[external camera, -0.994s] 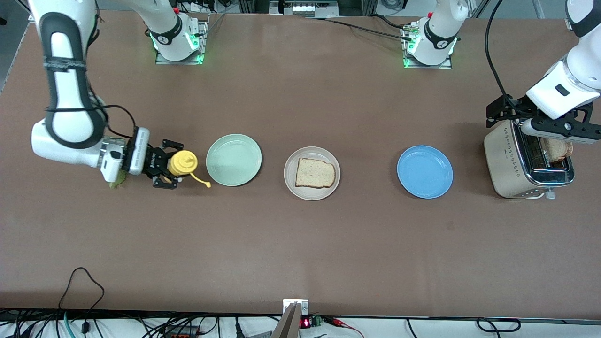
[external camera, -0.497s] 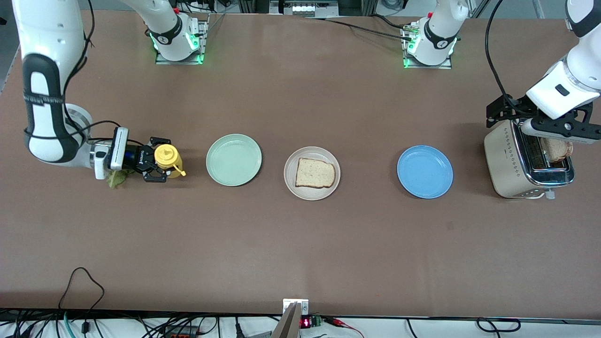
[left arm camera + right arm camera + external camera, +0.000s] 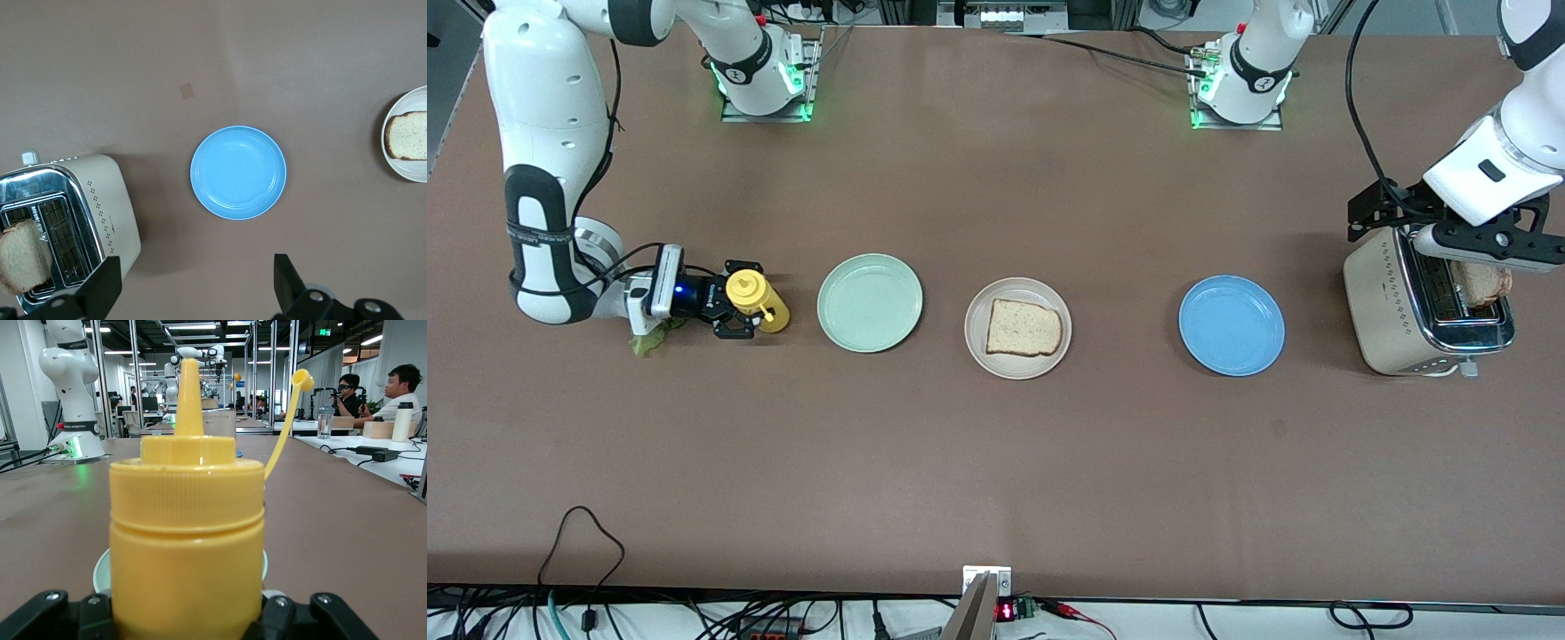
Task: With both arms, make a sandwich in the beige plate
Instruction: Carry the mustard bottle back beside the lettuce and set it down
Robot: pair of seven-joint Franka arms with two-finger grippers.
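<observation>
While the left gripper [image 3: 193, 290] hangs wide open over the toaster [image 3: 1423, 307], the right gripper [image 3: 734, 308] clamps a yellow mustard bottle [image 3: 758, 298] beside the mint-green plate [image 3: 869, 302].

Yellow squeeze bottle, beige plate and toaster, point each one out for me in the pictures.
yellow squeeze bottle [image 3: 754, 297]: front view, on its cap.
beige plate [image 3: 975, 346]: front view, on its bare rim beside the bread slice [image 3: 1024, 328].
toaster [image 3: 1383, 300]: front view, on its beige side wall.

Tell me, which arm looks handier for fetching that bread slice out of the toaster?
Probably the left. The left gripper hangs open right over the toaster and its bread slice, while the right gripper is shut on the yellow squeeze bottle by the mint-green plate.
</observation>
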